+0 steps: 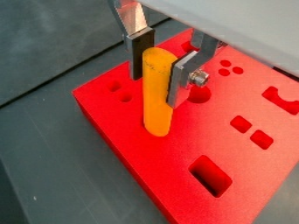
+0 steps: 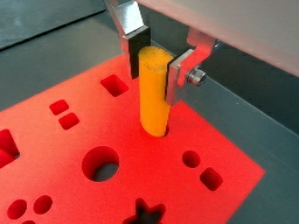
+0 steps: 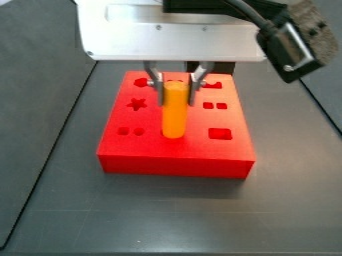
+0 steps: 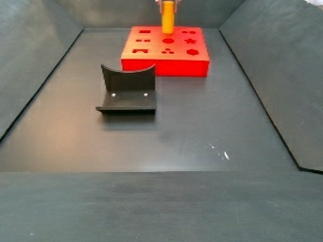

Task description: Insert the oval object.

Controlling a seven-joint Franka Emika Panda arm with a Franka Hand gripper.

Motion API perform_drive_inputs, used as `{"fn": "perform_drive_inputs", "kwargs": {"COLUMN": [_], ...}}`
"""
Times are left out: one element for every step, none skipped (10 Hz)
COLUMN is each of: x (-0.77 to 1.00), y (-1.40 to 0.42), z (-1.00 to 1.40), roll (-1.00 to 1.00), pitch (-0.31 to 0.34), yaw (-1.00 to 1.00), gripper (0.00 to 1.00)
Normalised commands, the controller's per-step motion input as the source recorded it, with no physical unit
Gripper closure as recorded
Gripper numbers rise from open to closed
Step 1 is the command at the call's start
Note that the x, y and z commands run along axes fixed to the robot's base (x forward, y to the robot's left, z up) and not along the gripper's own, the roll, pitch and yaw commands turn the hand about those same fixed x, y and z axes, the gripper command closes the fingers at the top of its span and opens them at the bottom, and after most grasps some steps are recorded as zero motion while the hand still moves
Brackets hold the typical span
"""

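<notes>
The oval object [image 1: 155,92] is a smooth orange-yellow peg standing upright on the red block [image 1: 128,153]. Its lower end sits at an opening near the middle of one edge of the block, also in the other wrist view [image 2: 152,96]. My gripper [image 1: 160,74] is above the block. Its dark pads press the peg's upper end from both sides, which shows in both wrist views [image 2: 158,74]. In a side view the peg [image 3: 174,112] hangs straight down from the gripper [image 3: 175,88] onto the block [image 3: 147,145]. In the far side view the peg, the block and the dark fixture show.
The block's top has several shaped holes: a round one [image 2: 101,164], squares [image 2: 114,85], a rectangle [image 1: 211,175] and a star [image 3: 135,103]. The dark fixture [image 4: 127,92] stands on the floor in front of the block. Dark walls enclose the floor.
</notes>
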Motion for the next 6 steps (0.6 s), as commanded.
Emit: {"fn": "perform_drive_inputs", "kwargs": {"x": [0.49,0.00,0.07,0.00,-0.09,0.00], "y": [-0.04,0.00,0.00,0.00,0.00,0.00], "z": [-0.11,0.00,0.00,-0.34,-0.49,-0.39], "roll": [0.02,0.08,0.00,0.02,0.07,0.04], "pitch": [0.000,0.034,0.020,0.000,-0.011,-0.027], "yaw": [0.06,0.00,0.00,-0.09,-0.13,-0.14], "gripper": [1.00,1.00,1.00,1.00,1.00,1.00]}}
